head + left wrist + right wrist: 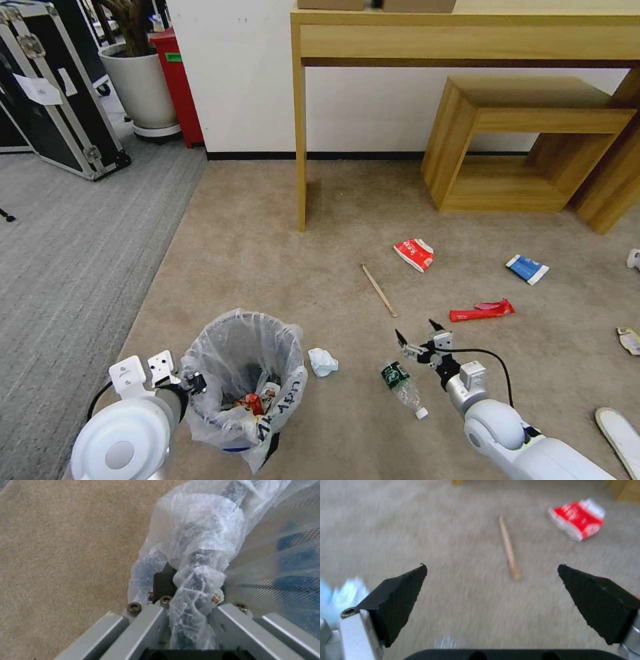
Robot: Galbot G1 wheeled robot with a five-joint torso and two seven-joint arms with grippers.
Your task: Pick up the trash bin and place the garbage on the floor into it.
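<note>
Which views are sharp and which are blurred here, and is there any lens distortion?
Head view: sharp, wide-angle bowing of the desk. Right wrist view: motion-smeared carpet, stick and carton; open right gripper crisper. Left wrist view: soft; left gripper shut on the bin rim.

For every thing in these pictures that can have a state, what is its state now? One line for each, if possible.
trash bin: upright on the carpet, lined with a bag, some litter inside.
left gripper: shut on the bin's bag-covered rim.
right gripper: open, empty, near the bottle.
bottle: crushed, lying on its side.
white paper: crumpled, beside the bin.
wooden stick: lying flat.
red-white carton: flattened, on the carpet.
red wrapper: lying flat.
</note>
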